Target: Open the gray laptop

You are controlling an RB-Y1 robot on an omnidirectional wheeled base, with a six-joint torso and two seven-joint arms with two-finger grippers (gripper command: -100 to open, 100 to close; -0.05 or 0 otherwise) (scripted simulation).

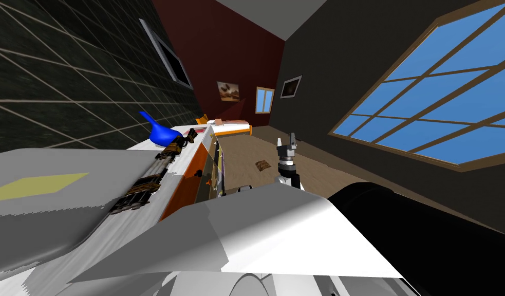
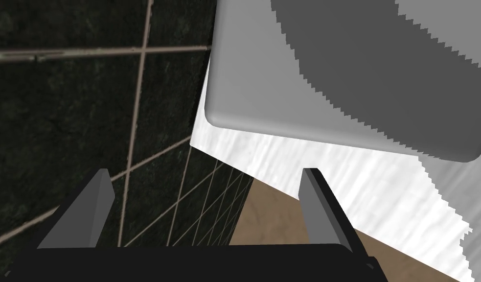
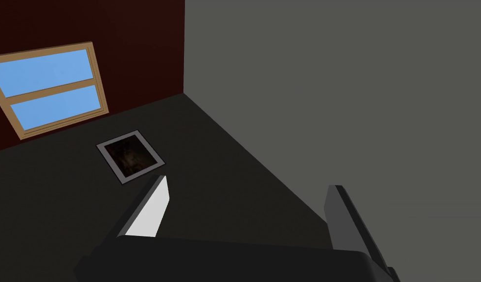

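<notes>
**A:** How did the left gripper (image 2: 207,172) stand?

**B:** Fingers spread wide, nothing between them. My worry was that those thin blades would skid on the lid and shove the laptop (image 2: 293,88) off. It lay flat, seemingly shut, at a corner of the desk (image 2: 371,196), close to the edge.

**A:** And where was the laptop from the gripper?

**B:** Just beyond the fingertips, not touching, its rounded corner ahead of the gap. No seam showed.

**A:** Farther along?

**B:** A blue bird figurine stood toward the desk's far end. The right gripper (image 3: 248,182) hung beside the desk, equally open and empty.
</notes>
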